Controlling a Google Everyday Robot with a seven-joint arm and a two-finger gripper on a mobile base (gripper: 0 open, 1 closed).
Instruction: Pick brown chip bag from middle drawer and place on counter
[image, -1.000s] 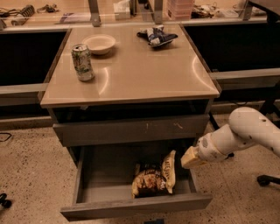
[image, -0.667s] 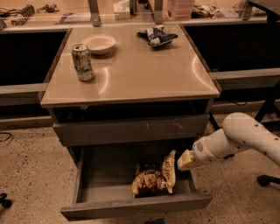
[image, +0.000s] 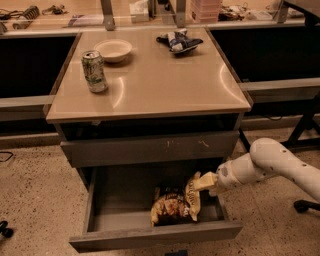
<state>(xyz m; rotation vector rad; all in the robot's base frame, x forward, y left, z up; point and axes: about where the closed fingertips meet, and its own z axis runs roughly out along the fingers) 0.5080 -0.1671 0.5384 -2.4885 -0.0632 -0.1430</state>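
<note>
Change since a moment ago: the cream-tipped gripper (image: 202, 182) has slid left, from the drawer's right side to the upper end of the bag; the white arm's (image: 270, 162) bend has dropped lower and come in to the left with it.
Unchanged: the bag, the drawer and the things on top lie where they were.
Arm pose: it reaches in from the right, forearm sloping down and left from a rounded bend, wrist over the drawer's right wall.
Gripper: low inside the open drawer, tip against the bag's cream-yellow upper end; contact looks likely but is not certain.
Grip: open or closed, I cannot tell from here.
Task's thing: the glossy dark brown chip bag (image: 172, 207) lies in the wide shallow grey middle drawer (image: 125, 205), right of centre, near the front.
Drawer: pulled out, below a shut grey drawer front with pale scratches (image: 150, 147).
Table: the glossy beige square table (image: 160, 85) carries a green-and-white soda can (image: 94, 71), a pale round bowl (image: 113, 50) and a small blue-and-white bag (image: 179, 41).
</note>
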